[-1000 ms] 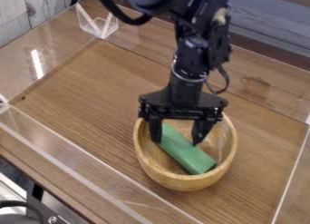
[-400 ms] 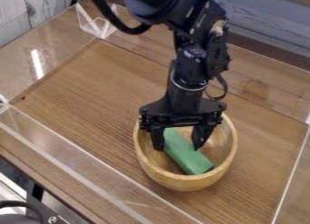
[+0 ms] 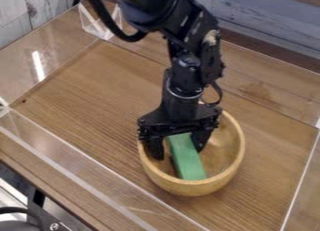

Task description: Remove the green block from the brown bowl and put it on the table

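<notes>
Green block [image 3: 188, 161] inside the brown bowl [image 3: 225, 176], directly under the tool [image 3: 175, 143], its upper end between the two fingers. Tool pointing straight down, spread wide, gripping nothing; contact with the block unclear. Block's long axis running nearly straight from the bowl's middle toward its near rim, leaning on the inner slope. Bare desk [image 3: 100, 94] left of the bowl; clear wall close in front

Quick tally, nothing fancy: one small flat bright green rectangular block [image 3: 188, 160] is counted, one round light-brown wooden bowl [image 3: 226, 175], one brown wood-grain table [image 3: 100, 90] edged by clear acrylic walls [image 3: 44, 43], and one black robot arm [image 3: 185, 57] carrying a single black gripper [image 3: 175, 146].
</notes>
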Action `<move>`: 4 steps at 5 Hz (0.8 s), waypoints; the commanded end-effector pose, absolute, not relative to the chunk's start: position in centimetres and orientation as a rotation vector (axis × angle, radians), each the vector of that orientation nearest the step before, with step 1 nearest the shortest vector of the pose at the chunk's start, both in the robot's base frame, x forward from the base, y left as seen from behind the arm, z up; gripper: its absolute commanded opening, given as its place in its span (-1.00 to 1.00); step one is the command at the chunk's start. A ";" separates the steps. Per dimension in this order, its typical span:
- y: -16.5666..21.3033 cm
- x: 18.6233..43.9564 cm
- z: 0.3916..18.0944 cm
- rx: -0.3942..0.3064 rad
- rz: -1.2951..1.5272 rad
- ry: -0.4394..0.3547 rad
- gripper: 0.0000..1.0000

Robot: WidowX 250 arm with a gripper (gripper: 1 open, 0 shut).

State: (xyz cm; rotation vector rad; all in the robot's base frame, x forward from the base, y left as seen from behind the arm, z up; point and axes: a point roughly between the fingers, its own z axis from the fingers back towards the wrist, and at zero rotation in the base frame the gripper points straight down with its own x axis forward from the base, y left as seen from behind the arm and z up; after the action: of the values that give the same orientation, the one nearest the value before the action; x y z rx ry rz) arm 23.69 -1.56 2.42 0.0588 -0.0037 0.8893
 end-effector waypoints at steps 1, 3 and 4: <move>-1.7 24.3 2.6 0.041 0.944 -0.024 1.00; -2.3 23.9 2.3 0.028 0.899 -0.025 1.00; -2.7 23.3 2.2 0.022 0.822 -0.026 1.00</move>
State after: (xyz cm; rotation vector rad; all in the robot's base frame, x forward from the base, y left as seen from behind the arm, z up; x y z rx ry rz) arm 23.32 -2.50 1.93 0.0287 -0.0181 0.8308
